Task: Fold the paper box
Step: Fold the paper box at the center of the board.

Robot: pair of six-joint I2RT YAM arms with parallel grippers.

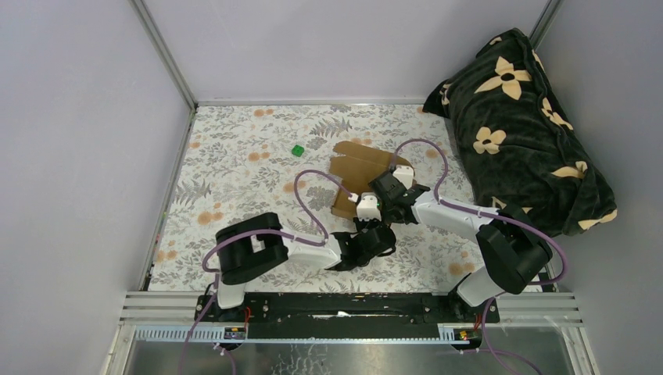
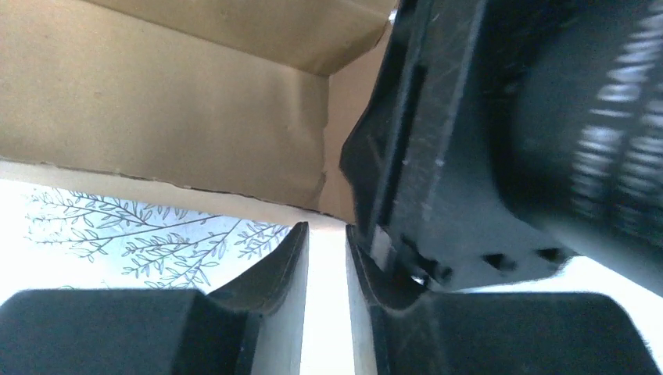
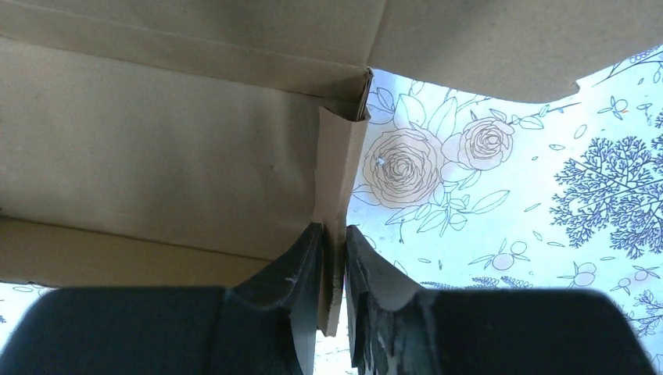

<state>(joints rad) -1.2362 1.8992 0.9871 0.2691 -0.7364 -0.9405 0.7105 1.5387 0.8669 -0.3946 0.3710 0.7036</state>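
Two arms are reaching in over the flowered desk (image 1: 234, 180) and meeting at the near end of the box (image 1: 361, 162), as I am watching from above. The box is lying a little right of the desk's middle, a brown cardboard piece partly raised. Its far part is spreading flat toward the back, while its near part is standing up into walls.

The right tool (image 3: 332, 234) is clamping a narrow upright flap at a corner of the box. Through its wrist camera I am seeing the flap running down between its jaws, with a wide wall stretching off to the left and another panel hanging above.

The left tool (image 2: 327, 233) is sitting just below the bottom edge of a box wall, its jaws standing nearly together. Only the bright desk is showing through the thin slit between them. I cannot tell whether the tips are pinching the cardboard edge or only meeting it. The black body of the right arm (image 2: 500, 141) is filling the right side of that view, close beside the left tool.

A green cube (image 1: 298, 150) is resting on the desk left of the box, apart from it. A dark blanket (image 1: 516, 117) with pale flowers is lying heaped at the far right corner.
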